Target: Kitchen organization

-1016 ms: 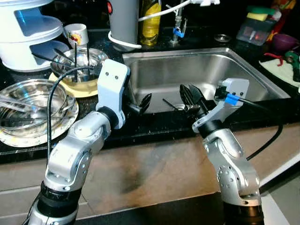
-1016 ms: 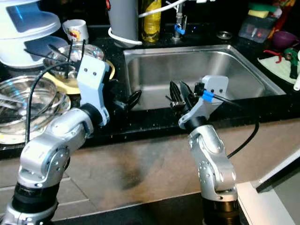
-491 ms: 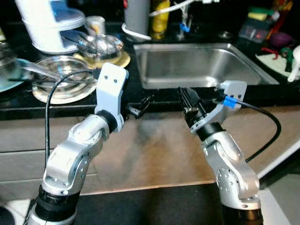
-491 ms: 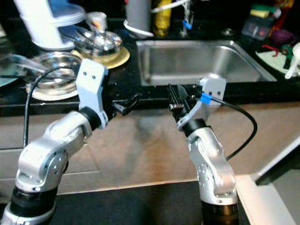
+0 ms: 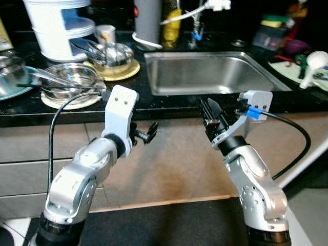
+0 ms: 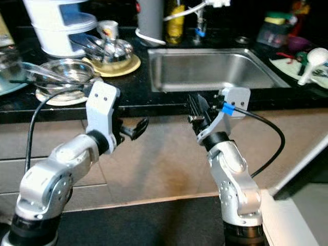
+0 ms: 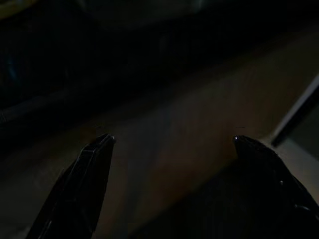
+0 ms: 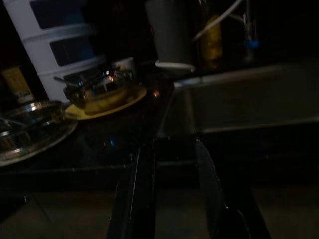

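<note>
At ten o'clock on the black stone counter (image 5: 169, 100), a steel bowl on a pale plate (image 5: 70, 84) holds loose cutlery; it is probably heavy and slick, best gripped at the rim. The left gripper (image 7: 172, 144) hangs wide apart, empty. The right gripper (image 8: 174, 172) is narrowly parted, empty, before the steel sink (image 5: 212, 74).

The sink (image 5: 215, 72) lay open and roomy. On the tabletop (image 5: 123, 97) to its left, two steel bowls (image 5: 114, 54) and a white container (image 5: 54, 25) crowded the way; a faucet (image 5: 195, 23) stood behind.
</note>
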Tool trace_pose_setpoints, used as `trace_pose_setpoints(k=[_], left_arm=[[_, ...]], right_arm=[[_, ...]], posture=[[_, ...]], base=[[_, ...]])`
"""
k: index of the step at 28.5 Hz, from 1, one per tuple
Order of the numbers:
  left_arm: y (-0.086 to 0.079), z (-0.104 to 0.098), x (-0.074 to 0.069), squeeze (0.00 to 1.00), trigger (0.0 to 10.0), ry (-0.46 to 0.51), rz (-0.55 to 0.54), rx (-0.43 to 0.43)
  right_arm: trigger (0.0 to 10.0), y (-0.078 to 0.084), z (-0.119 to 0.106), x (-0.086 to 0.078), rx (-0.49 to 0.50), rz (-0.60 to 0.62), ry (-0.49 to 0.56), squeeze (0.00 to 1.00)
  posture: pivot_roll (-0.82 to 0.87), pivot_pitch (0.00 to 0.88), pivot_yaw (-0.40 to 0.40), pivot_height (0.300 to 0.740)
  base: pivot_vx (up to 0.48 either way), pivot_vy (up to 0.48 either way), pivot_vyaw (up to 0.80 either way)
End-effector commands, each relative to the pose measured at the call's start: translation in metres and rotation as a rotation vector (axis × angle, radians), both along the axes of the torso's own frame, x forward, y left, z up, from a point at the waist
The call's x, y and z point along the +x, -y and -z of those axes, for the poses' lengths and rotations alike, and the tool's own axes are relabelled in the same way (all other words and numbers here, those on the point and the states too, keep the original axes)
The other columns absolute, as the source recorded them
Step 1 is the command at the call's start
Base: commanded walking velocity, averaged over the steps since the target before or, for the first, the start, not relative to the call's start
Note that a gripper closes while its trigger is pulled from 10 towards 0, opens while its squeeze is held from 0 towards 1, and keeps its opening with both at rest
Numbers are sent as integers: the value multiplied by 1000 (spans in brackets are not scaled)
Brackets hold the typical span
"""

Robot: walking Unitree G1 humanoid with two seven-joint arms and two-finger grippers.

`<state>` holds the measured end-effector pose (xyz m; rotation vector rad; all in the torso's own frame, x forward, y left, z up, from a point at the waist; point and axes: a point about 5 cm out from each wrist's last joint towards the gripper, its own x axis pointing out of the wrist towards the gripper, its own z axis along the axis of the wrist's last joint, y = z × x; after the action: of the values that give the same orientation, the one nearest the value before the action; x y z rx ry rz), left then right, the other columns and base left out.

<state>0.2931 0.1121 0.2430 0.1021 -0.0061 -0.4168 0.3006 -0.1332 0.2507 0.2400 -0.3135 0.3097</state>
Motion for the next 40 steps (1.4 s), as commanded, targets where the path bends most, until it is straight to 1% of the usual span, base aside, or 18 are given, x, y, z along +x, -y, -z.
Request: trace_pose_setpoints(k=[1,12,16,18,19,21,23,25,26,27,28,31,32,34,36,37,38,40], left_arm=[[0,5,-2,0,10000,-17,3,32],[-1,12,-7,0,10000,-29,9,66],[5,14,-16,0,10000,-21,101,38],[5,14,-16,0,10000,-21,101,38],[6,14,-20,0,10000,-16,156,19],[6,14,-20,0,10000,-16,156,19],[-2,17,-35,0,10000,-32,327,1],[-11,27,-50,0,10000,-107,472,52],[-11,27,-50,0,10000,-107,472,52],[-16,40,-57,0,10000,-187,517,121],[-22,56,-61,0,10000,-273,506,182],[-27,67,-65,0,10000,-328,494,223],[-30,77,-64,0,10000,-365,454,255],[-30,77,-64,0,10000,-365,454,255],[-40,103,-47,0,10000,-420,208,268],[-40,103,-47,0,10000,-420,208,268],[-50,132,-32,0,10000,-476,-79,167],[-57,157,-30,0,10000,-550,-230,101]], right_arm=[[10000,-2,1,-3,5,-21,-6,0],[10000,-2,6,-6,13,-35,-28,0],[10000,-1,10,-10,168,-91,-44,0],[10000,-1,10,-10,168,-91,-44,0],[10000,-1,13,-15,244,-158,-50,0],[10000,-1,13,-15,244,-158,-50,0],[10000,-7,28,-41,361,-466,-82,0],[10000,-12,45,-64,377,-676,-143,0],[10000,-12,45,-64,377,-676,-143,0],[10000,-15,57,-72,348,-745,-196,0],[10000,-17,77,-80,307,-789,-284,0],[10000,-18,90,-87,285,-818,-346,0],[10000,-16,104,-88,261,-795,-417,0],[10000,-16,104,-88,261,-795,-417,0],[10000,-4,143,-68,152,-504,-583,0],[10000,-4,143,-68,152,-504,-583,0],[10000,21,180,-46,29,-128,-731,0],[10000,34,197,-41,-15,17,-775,0]], posture=[[-78,200,-52,740],[-74,200,-55,740],[-75,196,-54,740],[-75,196,-54,740],[-75,196,-54,740],[-75,196,-54,740],[-76,190,-52,740],[-76,189,-51,740],[-76,189,-51,740],[-73,188,-51,740],[-73,189,-50,740],[-73,189,-50,740],[-72,195,-51,740],[-72,195,-51,740],[-74,198,-48,740],[-74,198,-48,740],[-81,201,-44,740],[-81,200,-47,740]], base=[[0,0,0],[0,0,0],[0,0,0],[0,0,0],[0,0,0],[0,0,0],[0,0,0],[0,0,0],[0,0,0],[0,0,0],[0,0,0],[0,0,0],[0,0,0],[0,0,0],[0,0,0],[0,0,0],[0,0,0],[0,0,0]])
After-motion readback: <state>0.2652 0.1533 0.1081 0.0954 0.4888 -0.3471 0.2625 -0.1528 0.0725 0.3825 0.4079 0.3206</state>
